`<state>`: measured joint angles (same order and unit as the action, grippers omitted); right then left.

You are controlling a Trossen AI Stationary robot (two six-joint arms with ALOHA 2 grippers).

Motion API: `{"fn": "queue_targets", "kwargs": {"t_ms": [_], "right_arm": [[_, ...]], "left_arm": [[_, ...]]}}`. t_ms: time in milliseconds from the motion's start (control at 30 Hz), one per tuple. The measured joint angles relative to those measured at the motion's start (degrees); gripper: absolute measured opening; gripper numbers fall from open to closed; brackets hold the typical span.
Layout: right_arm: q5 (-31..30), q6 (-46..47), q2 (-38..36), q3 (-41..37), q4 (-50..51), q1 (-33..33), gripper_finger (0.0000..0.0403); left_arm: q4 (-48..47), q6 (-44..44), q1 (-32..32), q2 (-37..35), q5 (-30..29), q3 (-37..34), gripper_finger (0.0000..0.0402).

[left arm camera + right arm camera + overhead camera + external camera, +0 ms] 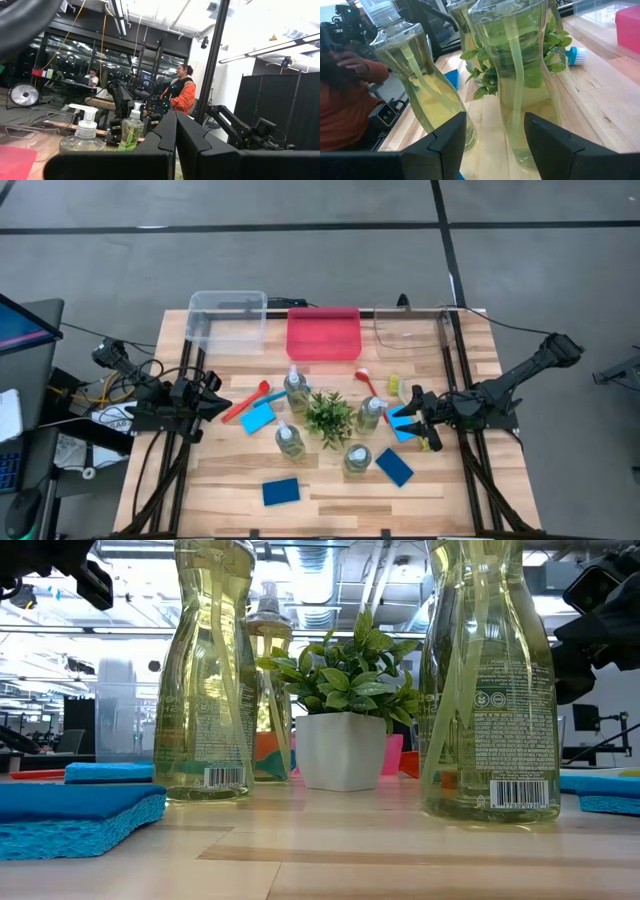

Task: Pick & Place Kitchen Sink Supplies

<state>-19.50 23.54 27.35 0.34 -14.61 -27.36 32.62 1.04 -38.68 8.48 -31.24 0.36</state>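
Progress: we see nothing binned, pump bottles [296, 388], sponges [281, 492], brushes [246, 402] all left | left gripper [218, 406] clenched (idle) | right gripper [495, 135] spread, facing a bottle [522, 75]

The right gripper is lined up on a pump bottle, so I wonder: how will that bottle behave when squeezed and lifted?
The pump bottle is tall, narrow-waisted and nearly full, so probably heavy and tippy. Its clear, smooth wall may slip between the open right gripper fingers.
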Motion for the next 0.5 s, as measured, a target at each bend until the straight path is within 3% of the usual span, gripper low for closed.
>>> {"fn": "queue_targets", "kwargs": {"t_ms": [100,333,500], "right_arm": [[0.0,0.0,0.0,0.0,0.0,0.0,0.0194],[0.0,0.0,0.0,0.0,0.0,0.0,0.0192],[0.0,0.0,0.0,0.0,0.0,0.0,0.0194]], "left_arm": [[0.0,0.2,0.0,0.0,0.0,0.0,0.0004],[7.7,13.3,2.5,0.2,-0.2,0.0,0.0004],[11.9,13.8,4.1,0.2,-0.2,0.0,0.0004]]}}
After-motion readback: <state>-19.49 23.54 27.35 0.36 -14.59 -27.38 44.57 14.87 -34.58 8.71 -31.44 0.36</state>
